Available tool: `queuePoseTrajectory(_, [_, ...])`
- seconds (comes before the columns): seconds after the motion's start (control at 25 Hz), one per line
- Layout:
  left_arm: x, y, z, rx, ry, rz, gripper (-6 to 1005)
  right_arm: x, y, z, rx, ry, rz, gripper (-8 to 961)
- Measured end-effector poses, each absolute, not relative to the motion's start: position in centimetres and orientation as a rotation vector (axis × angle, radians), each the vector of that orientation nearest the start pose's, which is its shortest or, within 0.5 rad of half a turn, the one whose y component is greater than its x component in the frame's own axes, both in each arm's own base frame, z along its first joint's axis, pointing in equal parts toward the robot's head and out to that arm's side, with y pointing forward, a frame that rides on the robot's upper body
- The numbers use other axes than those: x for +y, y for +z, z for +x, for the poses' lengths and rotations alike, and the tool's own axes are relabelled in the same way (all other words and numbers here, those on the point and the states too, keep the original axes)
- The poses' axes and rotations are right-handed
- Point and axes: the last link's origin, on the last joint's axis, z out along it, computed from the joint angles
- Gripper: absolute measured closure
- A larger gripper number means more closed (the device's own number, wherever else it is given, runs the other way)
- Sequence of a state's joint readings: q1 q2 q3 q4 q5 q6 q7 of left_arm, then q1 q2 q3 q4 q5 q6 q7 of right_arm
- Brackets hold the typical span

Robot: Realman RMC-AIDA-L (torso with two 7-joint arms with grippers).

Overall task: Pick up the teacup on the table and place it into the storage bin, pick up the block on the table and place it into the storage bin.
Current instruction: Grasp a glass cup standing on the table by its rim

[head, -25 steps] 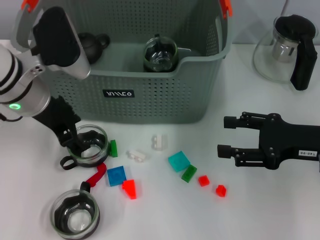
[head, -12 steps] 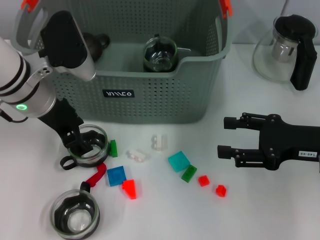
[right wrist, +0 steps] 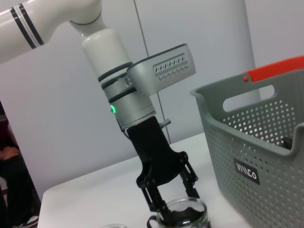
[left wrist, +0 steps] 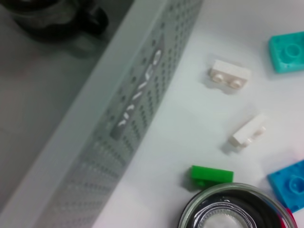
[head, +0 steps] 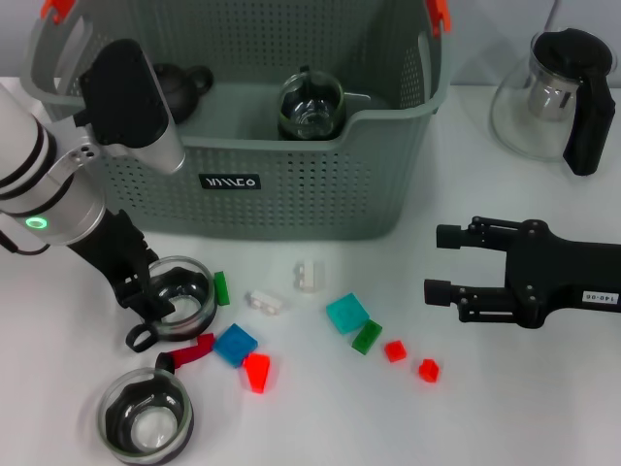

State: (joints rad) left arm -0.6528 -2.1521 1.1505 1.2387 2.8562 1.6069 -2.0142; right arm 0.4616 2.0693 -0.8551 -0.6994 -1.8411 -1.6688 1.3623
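Note:
A glass teacup (head: 184,297) with a dark inside is at the table's front left, and my left gripper (head: 146,294) is open at its rim. The right wrist view shows the left gripper (right wrist: 172,202) with its fingers straddling the rim of the teacup (right wrist: 184,216). I cannot tell whether the cup is off the table. The left wrist view shows the cup's rim (left wrist: 232,213). A second teacup (head: 147,416) stands nearer the front. The grey storage bin (head: 310,184) stands behind. Several small blocks lie in front of it, among them a blue block (head: 236,344). My right gripper (head: 441,262) is open and empty at the right.
The bin holds a black teapot (head: 175,85) and a glass cup (head: 312,105). A glass pitcher (head: 558,92) with a black handle stands at the back right. A red block (head: 255,370), a green block (head: 220,287), a teal block (head: 346,314) and a red strip (head: 191,351) lie near the cup at my left gripper.
The left gripper and the teacup have shifted toward the front and a little to the right. The blue block and the red strip beside it were nudged and turned. The right arm has not moved.

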Motion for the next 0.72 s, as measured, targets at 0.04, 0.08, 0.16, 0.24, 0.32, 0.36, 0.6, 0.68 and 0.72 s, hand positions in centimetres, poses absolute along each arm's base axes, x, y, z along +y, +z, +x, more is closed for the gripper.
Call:
queuePoseTrajectory(0.04, [35.8,1.2,-21.9,-0.493,0.771,-2.729,300,30.6,-0.1,24.8,0.520,0.839,-2.831,130])
queuePoseTrajectory(0.08, [35.8,1.2,-21.9,-0.495,0.774,-2.732,300,30.6,0.0,24.9,0.522,0.839,-2.829,130])
queuePoseTrajectory(0.16, [35.8,1.2,-21.9,-0.492,0.774,-2.728,301,30.6,0.0,24.9,0.525,0.841,-2.826,130])
queuePoseTrajectory(0.24, [36.3,1.0,-21.9,-0.481,0.753,-2.703,301,30.6,0.0,25.0,0.527,0.843,-2.822,130])
queuePoseTrajectory(0.32, [36.5,0.6,-21.9,-0.473,0.751,-2.691,302,30.6,0.1,25.0,0.528,0.844,-2.819,129])
queuePoseTrajectory(0.36, [36.7,0.3,-21.9,-0.467,0.754,-2.680,303,30.6,0.1,25.0,0.528,0.844,-2.819,129])
queuePoseTrajectory(0.6, [36.9,-0.8,-22.2,-0.451,0.804,-2.665,308,30.7,0.2,25.0,0.528,0.848,-2.813,129])
queuePoseTrajectory(0.68, [37.0,-0.8,-22.2,-0.447,0.804,-2.664,309,30.7,0.2,25.0,0.529,0.849,-2.810,130])
queuePoseTrajectory(0.72, [37.0,-0.8,-22.2,-0.444,0.805,-2.664,310,30.7,0.2,25.0,0.530,0.850,-2.809,131])
